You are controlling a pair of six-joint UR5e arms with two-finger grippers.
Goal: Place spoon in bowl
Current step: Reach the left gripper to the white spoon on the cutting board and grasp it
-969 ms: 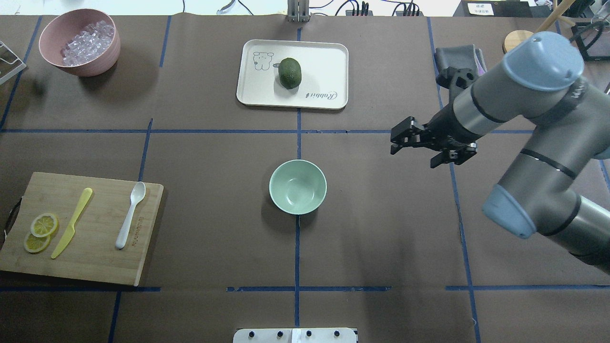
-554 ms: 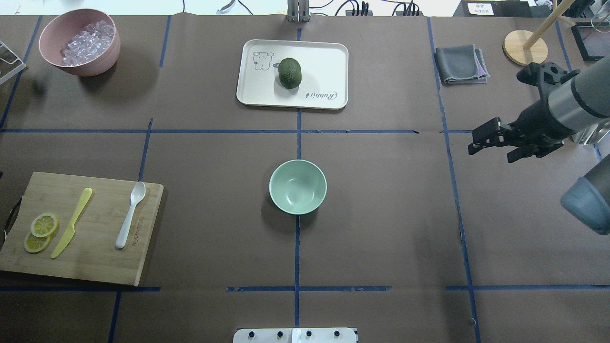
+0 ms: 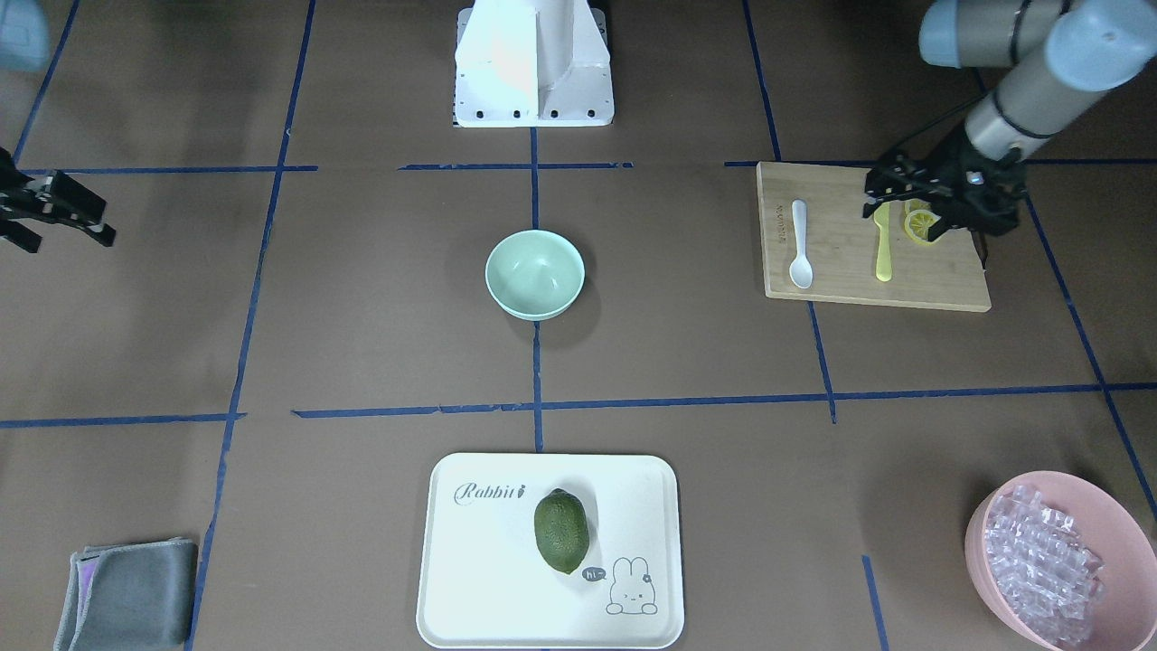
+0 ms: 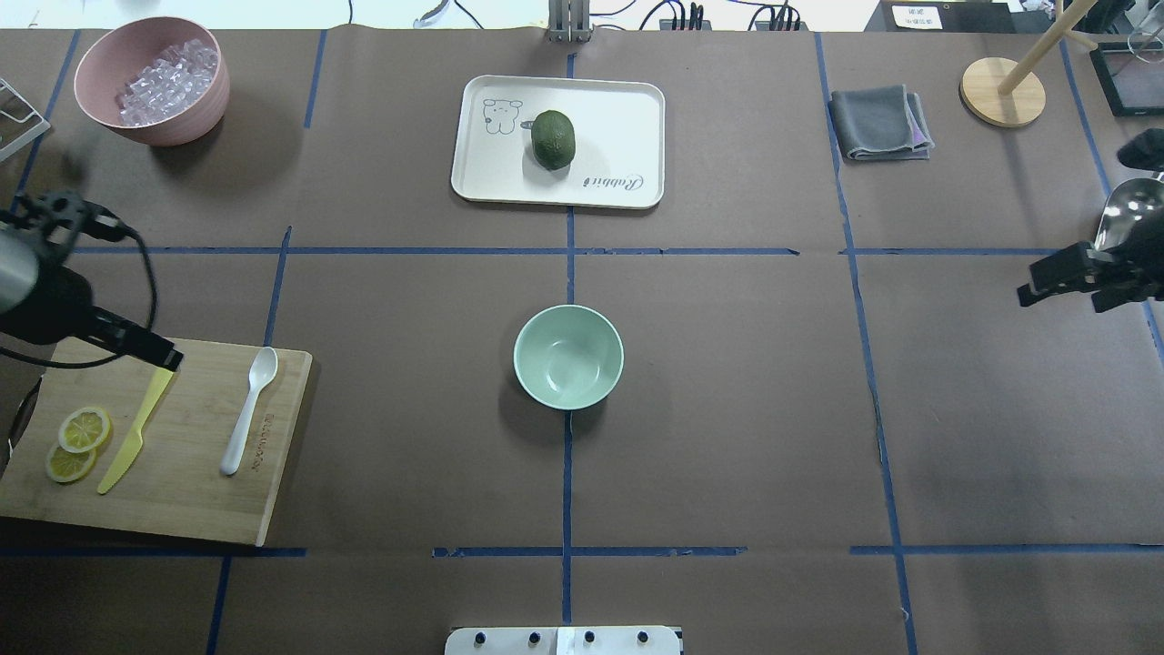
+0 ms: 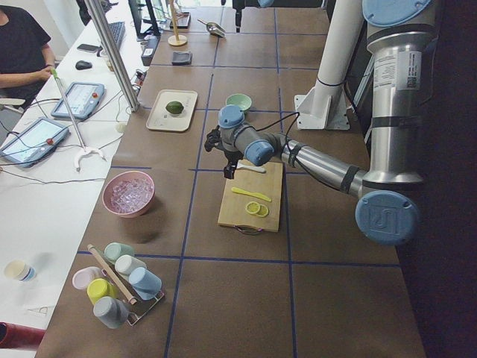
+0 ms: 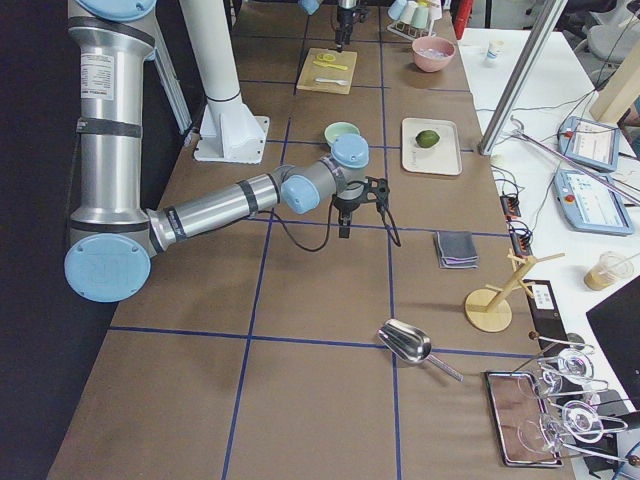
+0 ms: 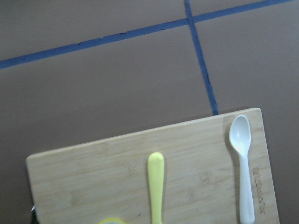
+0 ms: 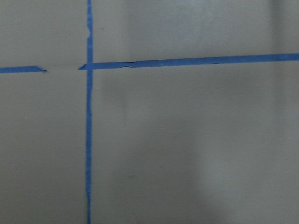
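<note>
Mint-green bowl [image 4: 538, 333] sits empty, pink bowl [image 4: 175, 124] holds clear cubes [image 4: 168, 77]; left end effector [image 3: 902, 210] and edge-cropped right end effector [image 3: 65, 231] both gape.

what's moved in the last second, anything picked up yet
The right gripper drew back from mid-table to the table's right edge, open and empty. The left gripper came in over the cutting board near the yellow knife, holding nothing. The spoon, bowl, tray and pink bowl stayed put.
</note>
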